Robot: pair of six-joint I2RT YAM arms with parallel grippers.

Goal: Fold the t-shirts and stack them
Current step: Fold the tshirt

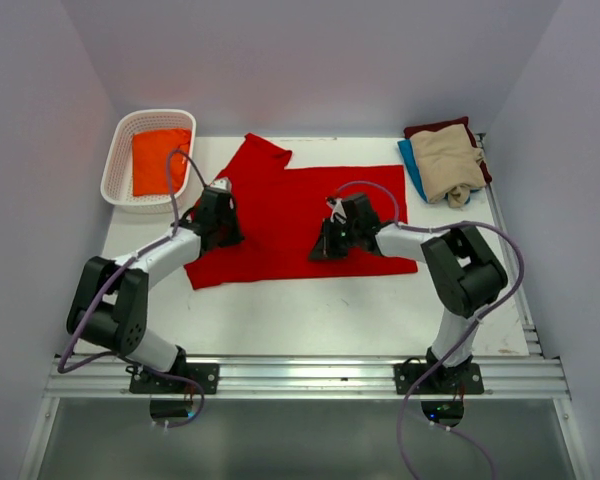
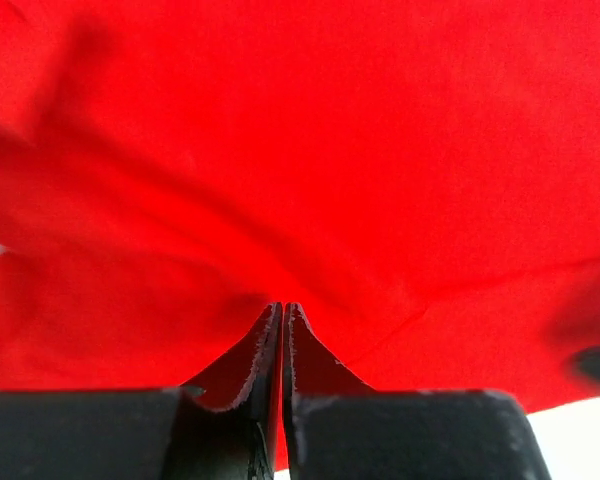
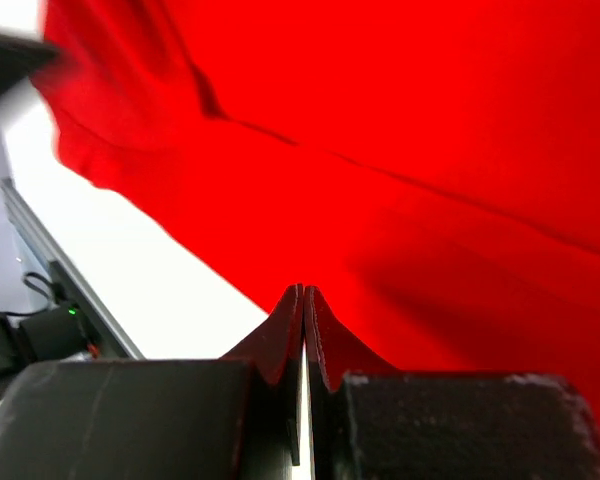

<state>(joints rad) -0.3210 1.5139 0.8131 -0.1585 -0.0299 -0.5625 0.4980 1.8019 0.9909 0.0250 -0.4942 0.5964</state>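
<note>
Grippers both stand clenched over the red t-shirt (image 1: 310, 205): the left gripper (image 2: 282, 308) is empty above cloth near its left edge, and the right gripper (image 3: 303, 290) is empty just above its near hem. The shirt lies spread on the white table (image 1: 310, 310). At far left an orange t-shirt (image 1: 160, 160) sits in the basket (image 1: 118, 160). At far right a beige t-shirt (image 1: 448, 165) lies on a maroon t-shirt (image 1: 435, 127) and a blue t-shirt (image 1: 410, 160).

No readable text, brand, number or sign shows anywhere, not even on the bright red cloth t-shirt (image 1: 300, 225).
</note>
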